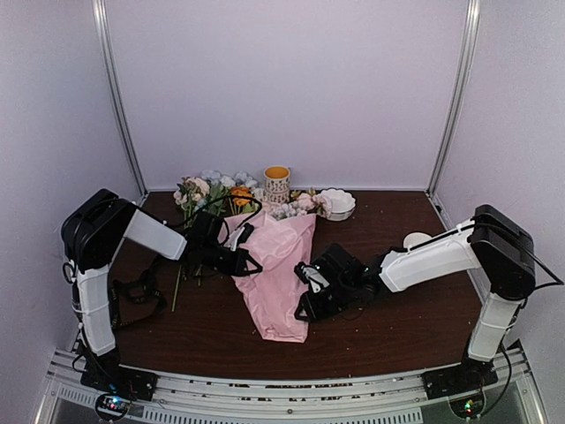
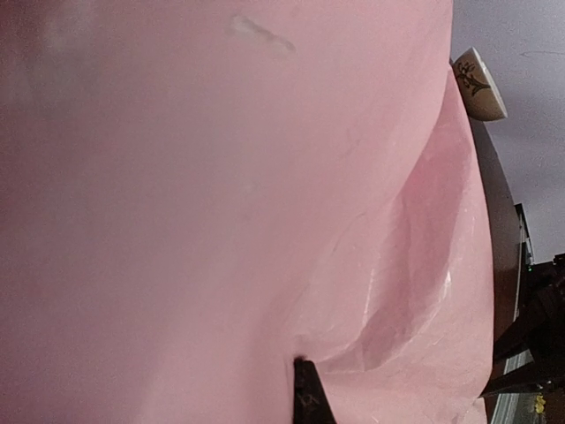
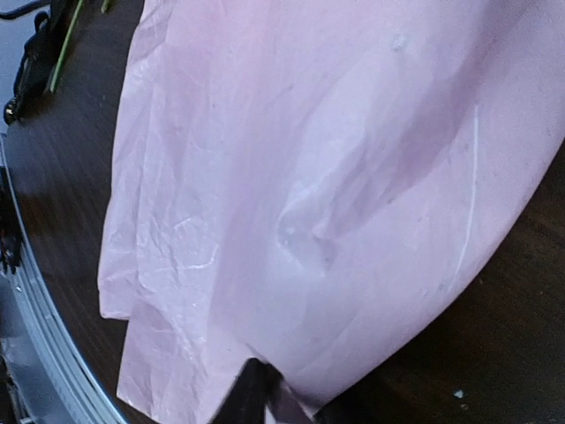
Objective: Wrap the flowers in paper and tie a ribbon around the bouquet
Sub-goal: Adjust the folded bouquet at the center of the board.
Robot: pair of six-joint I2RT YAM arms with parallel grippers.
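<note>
The pink paper (image 1: 278, 278) lies rolled into a loose cone down the middle of the table, its narrow end nearest me. Pale blooms and leaves of the bouquet (image 1: 296, 209) poke out at its far, wide end. My left gripper (image 1: 250, 262) is shut on the paper's left edge. In the left wrist view the paper (image 2: 221, 203) fills the frame and one black fingertip (image 2: 311, 397) shows under it. My right gripper (image 1: 306, 284) is at the cone's right edge. There a fold of paper (image 3: 291, 177) runs down between its two dark fingers (image 3: 252, 393), not yet pinched. A black ribbon (image 1: 141, 296) lies by the left arm.
Loose flowers (image 1: 212, 190) with green stems lie at the back left. A patterned cup (image 1: 276, 184) and a white bowl (image 1: 336, 203) stand at the back, near the wall. A small white dish (image 1: 417, 239) sits behind the right arm.
</note>
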